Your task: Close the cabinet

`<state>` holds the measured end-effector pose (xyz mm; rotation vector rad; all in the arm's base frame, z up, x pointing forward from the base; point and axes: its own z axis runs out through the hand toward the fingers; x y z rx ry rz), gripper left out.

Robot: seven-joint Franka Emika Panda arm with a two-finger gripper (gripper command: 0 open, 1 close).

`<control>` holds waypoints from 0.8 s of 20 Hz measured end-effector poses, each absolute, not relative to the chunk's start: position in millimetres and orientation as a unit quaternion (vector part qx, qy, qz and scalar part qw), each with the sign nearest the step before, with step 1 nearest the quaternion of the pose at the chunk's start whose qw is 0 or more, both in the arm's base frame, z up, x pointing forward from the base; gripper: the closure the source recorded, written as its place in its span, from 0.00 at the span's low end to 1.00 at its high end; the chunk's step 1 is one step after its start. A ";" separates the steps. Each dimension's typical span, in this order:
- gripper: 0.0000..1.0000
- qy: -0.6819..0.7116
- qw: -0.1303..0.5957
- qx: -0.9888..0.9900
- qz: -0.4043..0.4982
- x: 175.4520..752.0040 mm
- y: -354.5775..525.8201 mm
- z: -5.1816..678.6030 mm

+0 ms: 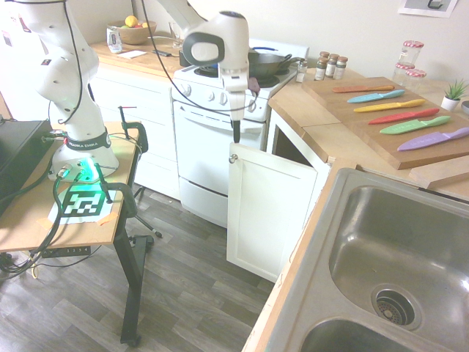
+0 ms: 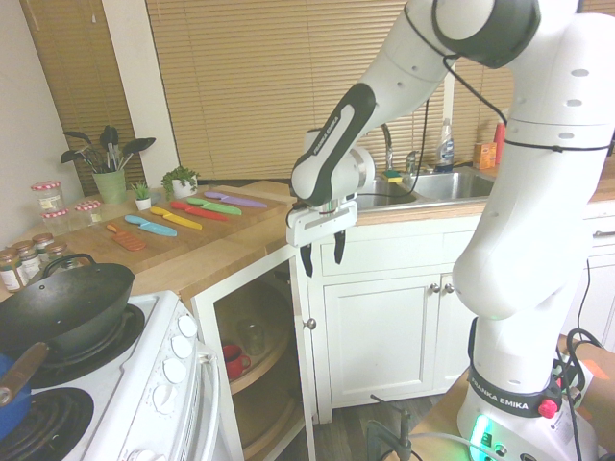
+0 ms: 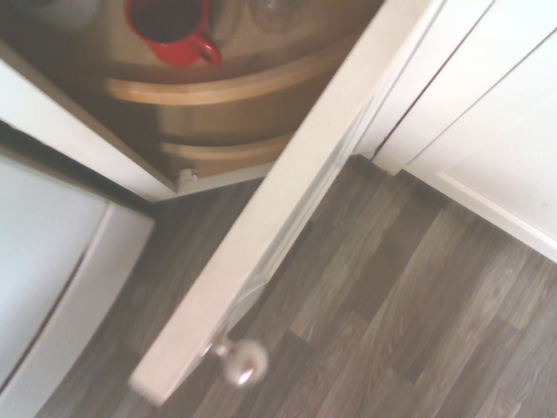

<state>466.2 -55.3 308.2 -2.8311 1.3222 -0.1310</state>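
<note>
The cabinet's white recessed-panel door point(image 1: 267, 213) stands swung out from under the wood countertop, with its small silver knob point(image 1: 233, 158) at the upper outer corner. My gripper point(image 1: 236, 134) hangs just above the door's top edge near the knob and touches nothing. In the second exterior view the gripper point(image 2: 323, 253) points down with its two dark fingers apart and nothing between them, above the door point(image 2: 300, 365) seen edge-on. The wrist view looks down on the door's top edge point(image 3: 287, 200) and the knob point(image 3: 244, 361), with curved wooden shelves inside.
A white oven point(image 1: 201, 147) with a wok point(image 2: 62, 307) on top stands right beside the open cabinet. A red mug point(image 3: 170, 30) sits on an inner shelf. Coloured knives lie on a cutting board point(image 1: 388, 128), and a steel sink point(image 1: 388, 249) is near. Grey wood floor point(image 1: 190, 293) lies below.
</note>
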 end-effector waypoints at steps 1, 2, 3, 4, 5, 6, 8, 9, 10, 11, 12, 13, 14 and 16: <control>0.00 0.424 0.006 -0.905 -0.040 470.6 -58.1 300.2; 0.00 0.425 0.005 -0.904 -0.037 474.6 -61.3 292.1; 0.00 0.427 0.004 -0.904 -0.033 478.4 -64.7 284.5; 0.00 0.428 0.002 -0.903 -0.029 482.4 -68.9 276.5; 0.00 0.429 0.002 -0.903 -0.027 486.3 -72.8 269.3; 0.00 0.430 0.001 -0.903 -0.023 490.2 -76.1 262.1; 0.00 0.431 0.001 -0.902 -0.018 498.6 -80.5 248.9; 0.00 0.430 0.000 -0.903 -0.015 502.7 -81.2 242.4; 0.00 0.430 -0.001 -0.903 -0.012 507.6 -80.9 236.1; 0.00 0.428 -0.003 -0.904 -0.010 512.8 -80.0 229.9; 0.00 0.426 -0.005 -0.905 -0.008 517.4 -78.5 224.1; 0.00 0.423 -0.007 -0.906 -0.006 521.8 -76.4 219.1; 0.00 0.421 -0.008 -0.907 -0.005 525.2 -74.3 215.0; 0.00 0.418 -0.010 -0.908 -0.004 528.4 -71.6 210.6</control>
